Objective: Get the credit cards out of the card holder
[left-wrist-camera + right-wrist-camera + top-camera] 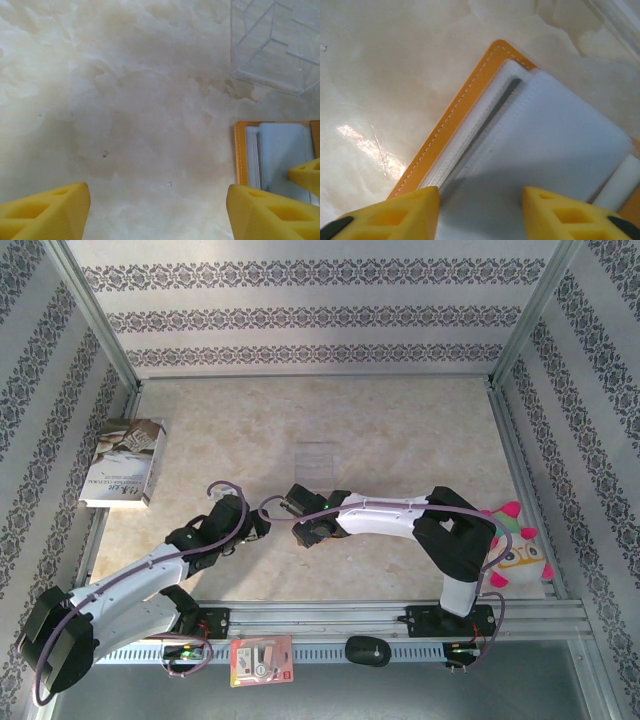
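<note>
From above: left gripper point(258, 530) and right gripper point(308, 528) close together at mid-table, on the near side of the clear plastic stand point(317, 458).

Left wrist: yellow fingers point(45, 212) spread wide over bare marble-look tabletop point(125, 100), gripping nothing. Open orange card holder point(241, 150) flat just beside the right-hand finger, near the stand.

Right wrist: fingers point(390, 215) apart, low over the card holder's grey-blue pocket. Dark edge of a credit card point(495, 112) tucked in the slot.

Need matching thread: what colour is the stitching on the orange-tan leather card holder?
White, on the orange-tan leather card holder; best in right wrist view.
</note>
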`<state>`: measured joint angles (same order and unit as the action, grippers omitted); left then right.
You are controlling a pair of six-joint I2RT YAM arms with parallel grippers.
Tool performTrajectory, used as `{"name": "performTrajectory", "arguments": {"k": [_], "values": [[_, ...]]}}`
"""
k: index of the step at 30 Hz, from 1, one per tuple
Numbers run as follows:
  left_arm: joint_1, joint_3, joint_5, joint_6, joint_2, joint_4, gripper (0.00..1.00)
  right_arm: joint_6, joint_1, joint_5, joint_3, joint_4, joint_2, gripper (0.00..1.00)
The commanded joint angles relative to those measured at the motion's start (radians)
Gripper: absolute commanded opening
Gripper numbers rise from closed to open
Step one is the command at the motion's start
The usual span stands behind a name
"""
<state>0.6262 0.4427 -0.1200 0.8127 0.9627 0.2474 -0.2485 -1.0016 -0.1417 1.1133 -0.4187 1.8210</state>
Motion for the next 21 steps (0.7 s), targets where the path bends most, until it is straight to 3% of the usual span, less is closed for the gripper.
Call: {"name": "performTrajectory", "arguments": {"k": [1, 8, 16, 21], "values": [[-0.014, -0.002, 0.034, -0.01, 0.018, -0.05, 0.72, -0.013, 0.011, -0.023, -0.033, -0.003, 0.022, 0.37], [-0.014, -0.021, 0.098, -0.016, 0.043, -0.138, 0.71, -0.034, 0.047, 0.01, -0.074, 0.058, -0.022, 0.13], [0.0, 0.005, 0.17, -0.032, 0.164, -0.25, 0.68, -0.098, 0.089, 0.049, -0.14, 0.122, -0.084, 0.11], [0.024, 0.047, 0.179, -0.048, 0.256, -0.297, 0.66, -0.179, 0.142, 0.169, -0.218, 0.227, -0.144, 0.0]]}}
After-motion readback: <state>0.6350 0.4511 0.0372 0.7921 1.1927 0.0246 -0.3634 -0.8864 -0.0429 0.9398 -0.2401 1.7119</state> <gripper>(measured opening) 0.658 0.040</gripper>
